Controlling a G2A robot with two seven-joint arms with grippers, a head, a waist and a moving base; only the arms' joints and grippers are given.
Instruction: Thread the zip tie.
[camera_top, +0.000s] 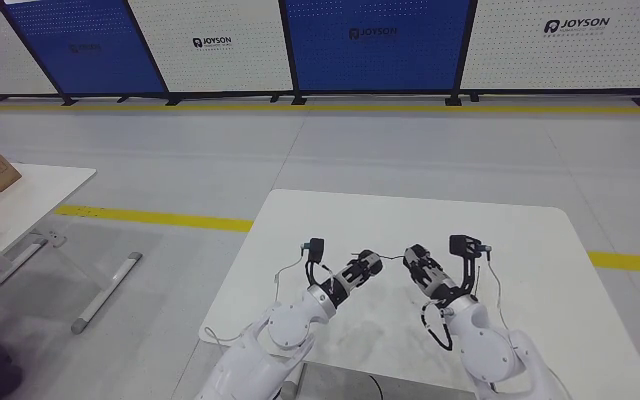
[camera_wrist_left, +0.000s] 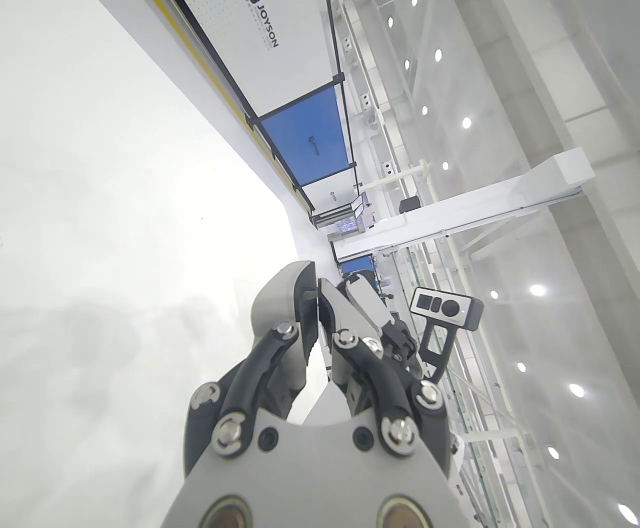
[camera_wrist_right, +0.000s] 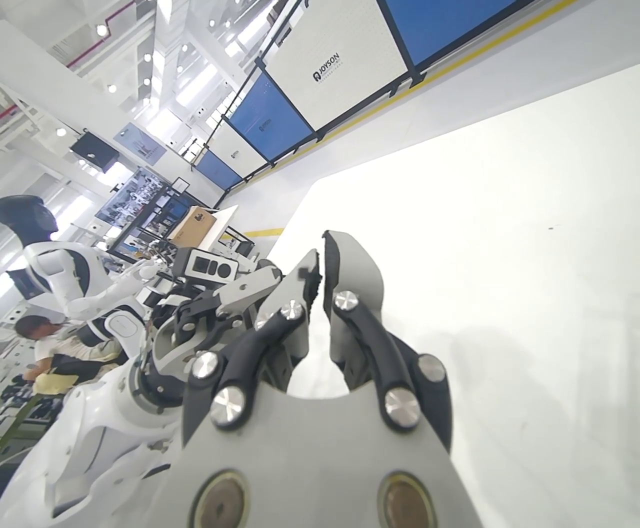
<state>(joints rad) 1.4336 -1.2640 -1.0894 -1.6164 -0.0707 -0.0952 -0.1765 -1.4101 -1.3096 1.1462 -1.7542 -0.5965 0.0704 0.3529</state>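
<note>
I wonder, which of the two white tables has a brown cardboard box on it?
The white side table at the top view's left edge, bearing the brown cardboard box; it stands across the floor from the white work table.

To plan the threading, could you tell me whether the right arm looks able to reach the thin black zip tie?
Probably yes: the thin black zip tie runs straight to the right gripper, with nothing between.
</note>
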